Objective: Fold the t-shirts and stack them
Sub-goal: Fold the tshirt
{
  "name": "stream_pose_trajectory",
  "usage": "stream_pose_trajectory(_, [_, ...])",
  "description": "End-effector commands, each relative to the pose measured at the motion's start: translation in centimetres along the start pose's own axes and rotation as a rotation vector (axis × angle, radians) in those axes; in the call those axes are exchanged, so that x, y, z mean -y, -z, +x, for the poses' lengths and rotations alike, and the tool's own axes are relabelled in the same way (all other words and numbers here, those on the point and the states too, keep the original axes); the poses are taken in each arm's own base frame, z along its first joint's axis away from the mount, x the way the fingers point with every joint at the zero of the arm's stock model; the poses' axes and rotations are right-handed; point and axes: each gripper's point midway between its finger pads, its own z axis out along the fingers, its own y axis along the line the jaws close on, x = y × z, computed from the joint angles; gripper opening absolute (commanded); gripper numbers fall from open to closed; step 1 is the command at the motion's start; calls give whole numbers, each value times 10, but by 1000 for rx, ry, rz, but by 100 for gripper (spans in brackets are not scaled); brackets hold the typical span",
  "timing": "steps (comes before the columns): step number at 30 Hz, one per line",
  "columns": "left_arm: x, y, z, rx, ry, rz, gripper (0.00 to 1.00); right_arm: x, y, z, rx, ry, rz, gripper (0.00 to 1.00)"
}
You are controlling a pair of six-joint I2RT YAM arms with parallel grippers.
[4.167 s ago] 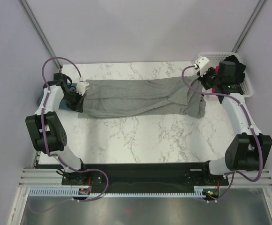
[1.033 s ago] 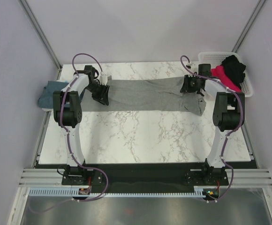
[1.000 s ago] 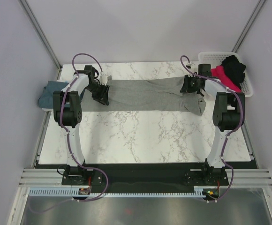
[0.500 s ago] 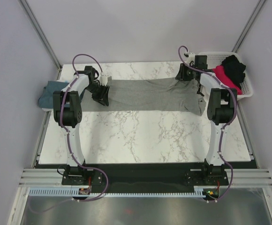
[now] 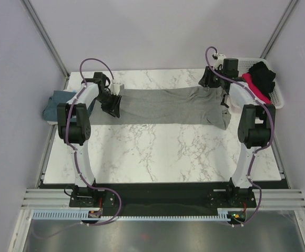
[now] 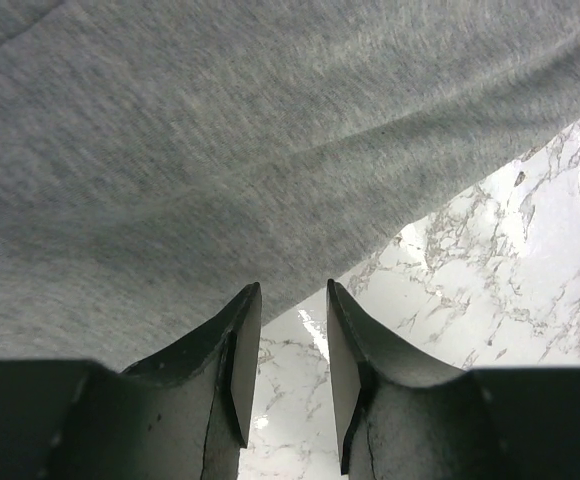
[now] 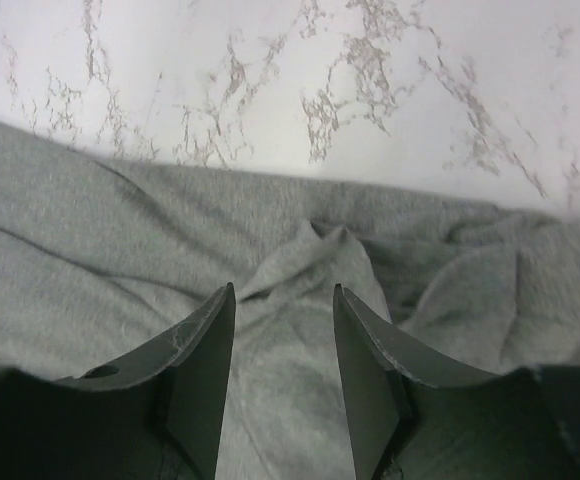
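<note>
**Q:** Fingers of the left gripper (image 6: pixel 290 300), entry one: what state?

**A:** Parted by a narrow gap and clamped on nothing. Bare marble shows between them, and the edge of the grey t-shirt (image 6: pixel 220 150) lies just past the tips at their 12 o'clock.

**Q:** And the right gripper (image 7: pixel 283 295)?

**A:** Likewise parted and empty. It hangs over the cloth with a small raised ridge of it at 12 o'clock, between the tips (whether the pads touch fabric, I cannot tell).

**Q:** Item location?

**A:** From above, the grey t-shirt (image 5: pixel 168 105) is stretched in a long band across the far part of the table (image 5: pixel 158 152), from 10 o'clock to 2 o'clock. The left gripper (image 5: pixel 111 103) is at one end and the right gripper (image 5: pixel 209 81) at the other.

**Q:** Handling?

**A:** Judged light, limp and non-fragile. It will sag and crease, and it slides readily on marble. It is best pinched at an edge or corner, through every layer.

**Q:** Surroundings?

**A:** A teal t-shirt (image 5: pixel 52 105) is heaped at 9 o'clock, over the table's edge. A white basket (image 5: pixel 277 102) at 2 o'clock holds a pink t-shirt (image 5: pixel 252 86) and a black t-shirt (image 5: pixel 263 73).
</note>
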Motion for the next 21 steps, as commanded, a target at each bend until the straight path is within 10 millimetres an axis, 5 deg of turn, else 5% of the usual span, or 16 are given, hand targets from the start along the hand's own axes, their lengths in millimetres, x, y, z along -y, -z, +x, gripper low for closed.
stream_pose_trajectory(1, [-1, 25, -17, 69, -41, -64, 40, -4, 33, 1, 9, -34, 42, 52])
stream_pose_trajectory(6, [-6, 18, -16, 50, -44, -70, 40, 22, 30, 55, -161, 2, 138, 52])
stream_pose_trajectory(9, [-12, 11, -9, 23, -46, -88, 40, 31, 24, 70, -219, -4, 162, 53])
stream_pose_trajectory(21, [-35, -14, 17, -93, -55, -152, 40, 49, -22, 86, -252, -60, 165, 53])
